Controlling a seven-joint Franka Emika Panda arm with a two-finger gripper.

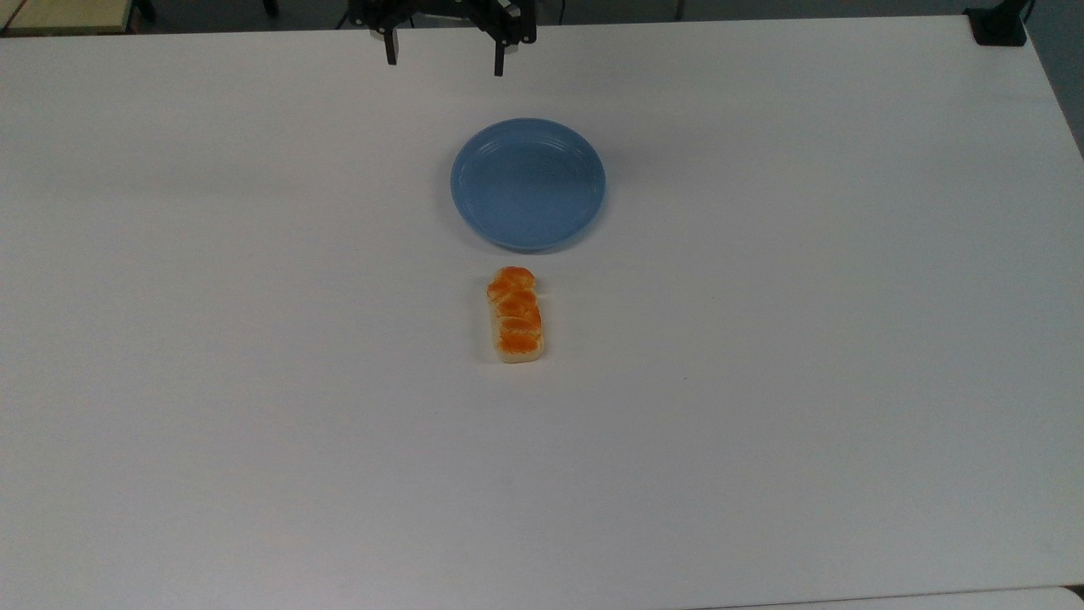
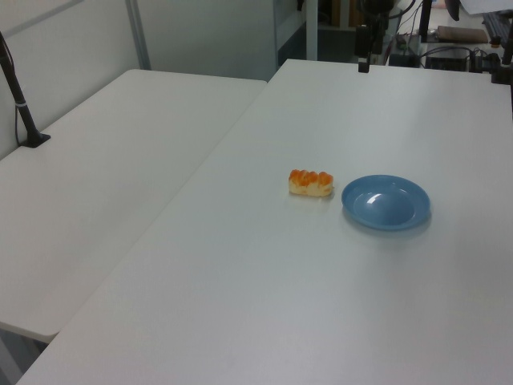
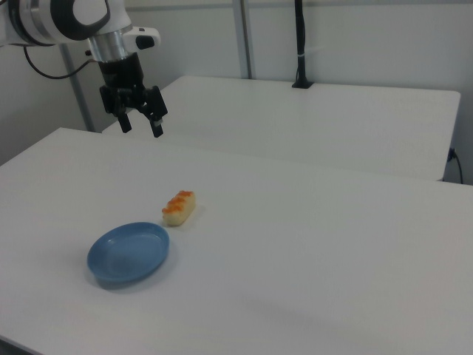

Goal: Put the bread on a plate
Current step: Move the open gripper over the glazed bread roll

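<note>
The small elongated loaf of bread with four orange-brown glazed bumps and pale cream sides [image 1: 516,315] lies flat on the white table [image 1: 254,339], untouched. Its long axis points toward the plate, one end just short of the rim with a thin strip of bare table between. The round light-blue plate with the raised ringed rim [image 1: 528,184] sits beside it and holds nothing.

The black two-finger gripper [image 1: 444,58] hangs well above the far edge of the table, beyond the plate as seen in the top view, fingers spread apart and pointing down, holding nothing.

Judgement: task not started; the reach for the bread comes first. The loaf is narrow across, so closing across its short width looks the likely grasp. The spread jaws seem wide enough for that. Plate lies close, so the carry should be short; the raised rim needs clearing on the way in.
</note>
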